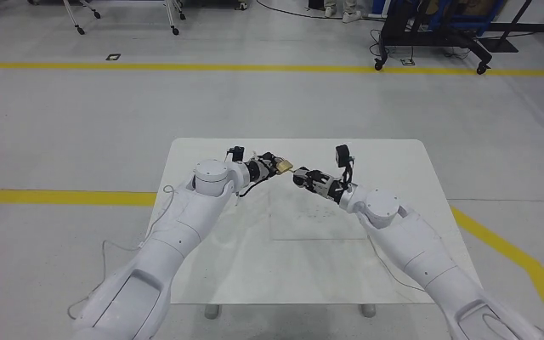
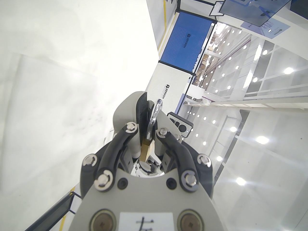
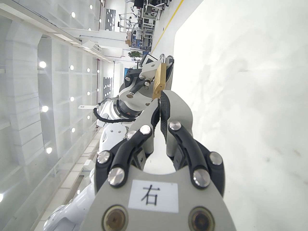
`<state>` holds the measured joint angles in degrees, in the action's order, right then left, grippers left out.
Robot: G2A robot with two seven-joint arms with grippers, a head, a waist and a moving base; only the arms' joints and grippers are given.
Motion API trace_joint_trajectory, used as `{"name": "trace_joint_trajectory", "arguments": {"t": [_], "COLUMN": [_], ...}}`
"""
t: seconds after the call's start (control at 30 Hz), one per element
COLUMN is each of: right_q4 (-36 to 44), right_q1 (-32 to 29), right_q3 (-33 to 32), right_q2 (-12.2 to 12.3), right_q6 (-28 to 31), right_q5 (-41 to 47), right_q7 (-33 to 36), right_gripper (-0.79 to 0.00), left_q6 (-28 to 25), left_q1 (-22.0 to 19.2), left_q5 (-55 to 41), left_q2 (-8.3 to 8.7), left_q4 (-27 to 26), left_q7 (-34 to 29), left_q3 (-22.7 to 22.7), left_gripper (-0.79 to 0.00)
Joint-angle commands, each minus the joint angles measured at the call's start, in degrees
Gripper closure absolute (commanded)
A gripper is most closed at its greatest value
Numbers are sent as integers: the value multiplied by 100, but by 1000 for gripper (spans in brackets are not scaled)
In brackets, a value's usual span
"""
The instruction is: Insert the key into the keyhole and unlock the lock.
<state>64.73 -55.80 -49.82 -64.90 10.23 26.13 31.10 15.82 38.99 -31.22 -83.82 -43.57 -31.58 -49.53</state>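
White counter (image 1: pixel 297 263) below both arms. Left arm (image 1: pixel 204 212) and right arm (image 1: pixel 399 221) angle inward from the near corners, and their jaws meet above the counter's middle, toward its far half.

Left jaws: closed on the lock (image 1: pixel 284 165), held off the counter. In the left wrist view the brass body (image 2: pixel 145 151) is seen edge-on between the two pads, with the steel shackle (image 2: pixel 155 111) beside the black pad of one finger. In the right wrist view a pad presses on each flat face of the lock (image 3: pixel 160 79), and the shackle (image 3: pixel 163 57) points away from the right arm.

Right jaws: closed, the pads nearly touching, the tips just short of the end of the lock opposite the shackle. A small brass-coloured piece (image 3: pixel 156 95) sits between the tips and the lock body. It is too hidden to tell whether it is the key, or whether anything has entered the keyhole.

Background: grey floor beyond the counter's far edge, crossed by a yellow line (image 1: pixel 255 65). Past it are the feet of a wheeled frame (image 1: pixel 127 17) and a dark trolley (image 1: pixel 433 38).
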Motion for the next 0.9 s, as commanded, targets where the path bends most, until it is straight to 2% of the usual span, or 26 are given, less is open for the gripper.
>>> {"name": "trace_joint_trajectory", "arguments": {"t": [0.0, 0.53, 0.87], "right_q4": [31, 157, 20], "right_q1": [-27, -163, -131], "right_q3": [-21, -185, -312], "right_q2": [-7, -68, -125], "right_q6": [-3, 0, -22], "right_q5": [-40, -199, 26], "right_q7": [22, 268, 595], "right_gripper": [0, 0, 0], "left_q6": [10, 21, -48], "left_q1": [2, 33, 63], "left_q5": [16, 184, 328], "left_q2": [-5, -39, -48], "left_q4": [-1, -8, -42], "left_q7": [7, -15, -180], "left_q3": [-18, -118, -153], "left_gripper": [0, 0, 0]}}
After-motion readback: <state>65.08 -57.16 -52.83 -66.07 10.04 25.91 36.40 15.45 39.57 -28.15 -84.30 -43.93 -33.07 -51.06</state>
